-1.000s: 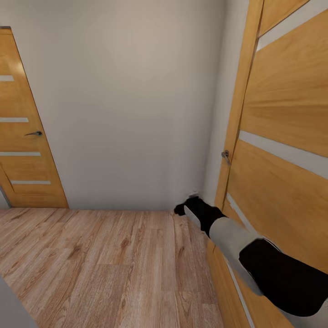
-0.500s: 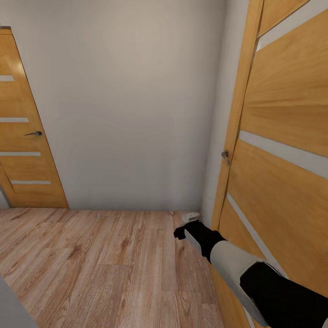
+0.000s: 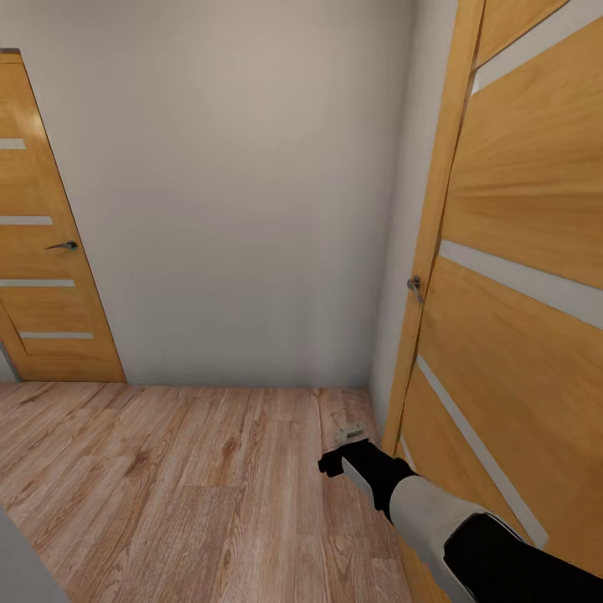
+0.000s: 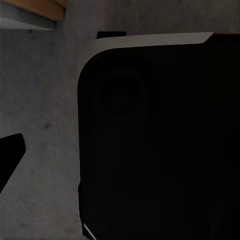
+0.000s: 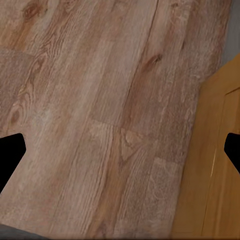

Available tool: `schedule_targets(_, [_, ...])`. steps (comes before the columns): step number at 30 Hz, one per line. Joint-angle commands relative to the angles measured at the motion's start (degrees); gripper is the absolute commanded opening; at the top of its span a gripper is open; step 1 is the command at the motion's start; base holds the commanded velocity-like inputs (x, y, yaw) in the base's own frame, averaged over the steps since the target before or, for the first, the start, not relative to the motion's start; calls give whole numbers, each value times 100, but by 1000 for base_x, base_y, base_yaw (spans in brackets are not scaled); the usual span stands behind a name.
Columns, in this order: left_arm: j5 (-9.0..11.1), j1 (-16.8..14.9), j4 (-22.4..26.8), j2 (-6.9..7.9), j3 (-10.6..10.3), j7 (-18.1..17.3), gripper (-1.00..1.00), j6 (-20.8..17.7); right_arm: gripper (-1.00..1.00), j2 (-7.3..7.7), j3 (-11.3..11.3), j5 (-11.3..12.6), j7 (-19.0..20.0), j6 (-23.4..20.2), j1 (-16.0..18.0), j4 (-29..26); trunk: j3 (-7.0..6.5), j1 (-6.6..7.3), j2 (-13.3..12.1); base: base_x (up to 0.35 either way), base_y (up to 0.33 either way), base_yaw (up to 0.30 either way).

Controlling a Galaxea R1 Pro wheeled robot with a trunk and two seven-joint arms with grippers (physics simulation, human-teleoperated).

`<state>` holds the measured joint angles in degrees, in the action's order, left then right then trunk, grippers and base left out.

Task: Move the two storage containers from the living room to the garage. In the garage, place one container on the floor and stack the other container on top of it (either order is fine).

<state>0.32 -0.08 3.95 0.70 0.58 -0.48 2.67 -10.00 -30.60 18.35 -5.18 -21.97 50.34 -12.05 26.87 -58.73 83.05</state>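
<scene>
The two storage containers are out of view. My right gripper (image 3: 333, 462) reaches forward low over light wood plank flooring (image 3: 167, 469), close beside a honey-wood door (image 3: 519, 251) on the right. In the right wrist view the right gripper (image 5: 120, 155) is open, its black fingertips (image 5: 10, 157) far apart with only planks between them. My left gripper (image 4: 120, 155) shows one black fingertip (image 4: 11, 156) at the picture's edge, beside a large black rounded body (image 4: 160, 140), over rough dark grey floor (image 4: 45, 100).
A plain white wall (image 3: 234, 184) closes the space ahead. A second wood door (image 3: 42, 251) with a dark handle stands at the left. The right door has a metal handle (image 3: 414, 286). A wood edge (image 4: 35, 7) borders the grey floor in the left wrist view.
My right arm has drawn back and down from the corner by the wall toward me, along the right door. The view and the doors have stayed still.
</scene>
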Motion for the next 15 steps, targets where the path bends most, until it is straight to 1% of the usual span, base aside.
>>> schedule_targets(1, [3,-1,1,1,5,-5,100,15,100,0,-40,44,-38,-22,-7,-6,6,0,3,0,0,0])
schedule_targets(2, [3,-1,1,1,4,-5,100,15,100,0,-41,31,-38,-14,-30,-3,6,0,3,0,0,0])
schedule_targets(3, [3,-1,1,1,4,-5,100,15,100,0,-42,-63,-36,50,-129,145,6,0,3,0,0,0])
schedule_targets(5, [3,-1,1,1,5,-5,100,15,100,0,-42,-129,-36,156,-150,316,6,0,3,0,0,0])
schedule_targets(6, [9,-1,1,4,10,-5,100,15,100,0,-42,-153,-30,325,-160,558,6,0,3,0,0,0])
schedule_targets(7, [12,-1,1,8,12,-5,100,15,100,0,-42,-165,-23,488,-164,1006,6,0,3,0,0,0])
schedule_targets(8, [12,-1,1,9,12,-3,100,15,100,0,-42,-153,-10,612,-165,1146,6,0,3,0,0,0])
schedule_targets(11, [18,-1,1,9,12,2,100,15,100,0,-41,-167,-3,818,-255,1312,6,0,3,0,0,0])
schedule_targets(15, [20,-1,1,9,12,3,100,15,100,0,-42,-175,-2,996,-644,1366,6,0,3,0,0,0])
